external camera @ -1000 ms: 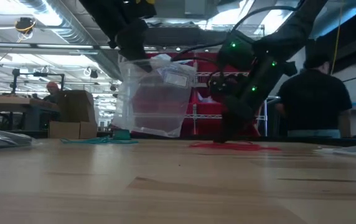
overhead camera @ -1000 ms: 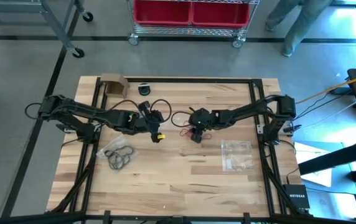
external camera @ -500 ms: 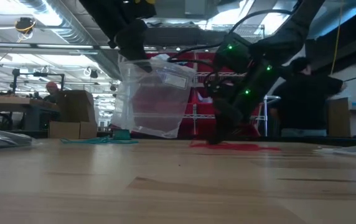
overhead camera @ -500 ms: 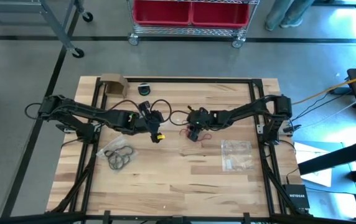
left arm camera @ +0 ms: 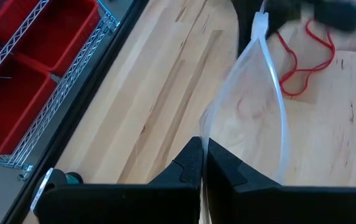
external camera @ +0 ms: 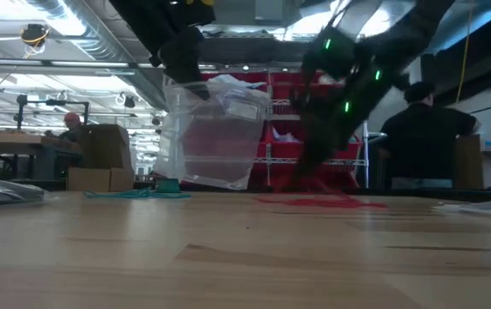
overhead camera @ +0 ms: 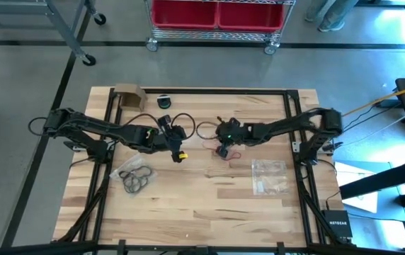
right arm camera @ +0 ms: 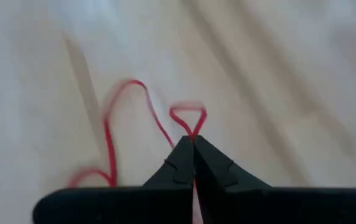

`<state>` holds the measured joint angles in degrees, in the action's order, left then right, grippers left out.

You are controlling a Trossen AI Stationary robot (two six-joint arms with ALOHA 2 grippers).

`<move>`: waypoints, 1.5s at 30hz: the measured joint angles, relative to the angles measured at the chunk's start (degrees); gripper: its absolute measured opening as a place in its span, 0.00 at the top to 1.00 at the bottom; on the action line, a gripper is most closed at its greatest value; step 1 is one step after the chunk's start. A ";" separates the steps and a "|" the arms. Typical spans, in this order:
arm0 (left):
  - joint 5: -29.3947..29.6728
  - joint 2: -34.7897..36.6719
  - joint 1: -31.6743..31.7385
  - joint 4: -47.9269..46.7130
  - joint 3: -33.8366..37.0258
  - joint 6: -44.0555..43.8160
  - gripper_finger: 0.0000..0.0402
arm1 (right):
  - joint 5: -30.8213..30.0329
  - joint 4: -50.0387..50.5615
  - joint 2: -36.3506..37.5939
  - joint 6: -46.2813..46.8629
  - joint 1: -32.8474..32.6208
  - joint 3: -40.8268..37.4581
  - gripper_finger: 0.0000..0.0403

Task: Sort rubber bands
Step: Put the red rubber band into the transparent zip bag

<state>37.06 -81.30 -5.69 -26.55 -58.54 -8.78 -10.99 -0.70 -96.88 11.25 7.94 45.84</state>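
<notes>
Red rubber band (right arm camera: 187,118), thin loop, pinched in right claw (right arm camera: 193,144); left claw (left arm camera: 203,149) clamps clear bag (left arm camera: 252,124).

Rubber bands (overhead camera: 136,178) lie left of the zip bag (overhead camera: 268,176).

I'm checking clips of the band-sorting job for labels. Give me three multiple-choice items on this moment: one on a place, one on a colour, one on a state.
1. Where do the black bands lie?
A. beside the left arm's base
B. in the red bins
C. under the right gripper

2. What colour is the band in the right gripper?
A. green
B. red
C. black

3. What does the left gripper hold?
A. nothing
B. a cardboard box
C. a clear bag

Answers:
1 A, the black bands sit at the table's left.
2 B, the right gripper is shut on the red band.
3 C, the left gripper pinches the clear bag.
</notes>
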 joint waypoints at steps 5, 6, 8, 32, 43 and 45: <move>-0.02 0.00 -0.02 0.07 0.00 -0.10 1.00 | 1.39 1.87 9.31 -1.42 -0.02 0.05 1.00; -0.02 0.00 -0.02 0.12 0.00 -0.18 1.00 | 2.01 1.75 11.21 -1.44 -0.04 0.05 1.00; -0.02 0.00 0.00 0.23 0.00 -0.23 1.00 | 3.08 1.49 15.44 -1.46 -0.04 0.12 1.00; -0.02 0.00 0.11 3.68 0.00 3.22 1.00 | 22.32 -43.96 16.11 -3.21 -0.05 0.31 1.00; -0.02 0.00 0.11 7.94 0.00 2.56 1.00 | 26.02 -46.44 6.40 -3.90 -0.48 7.54 1.00; -0.02 0.02 0.05 7.92 0.00 2.58 1.00 | 26.11 -44.21 5.77 -4.72 -0.46 7.99 1.00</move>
<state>37.04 -81.28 -5.64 -18.62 -58.54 -6.20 15.11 -44.91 -91.11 6.53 7.49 53.83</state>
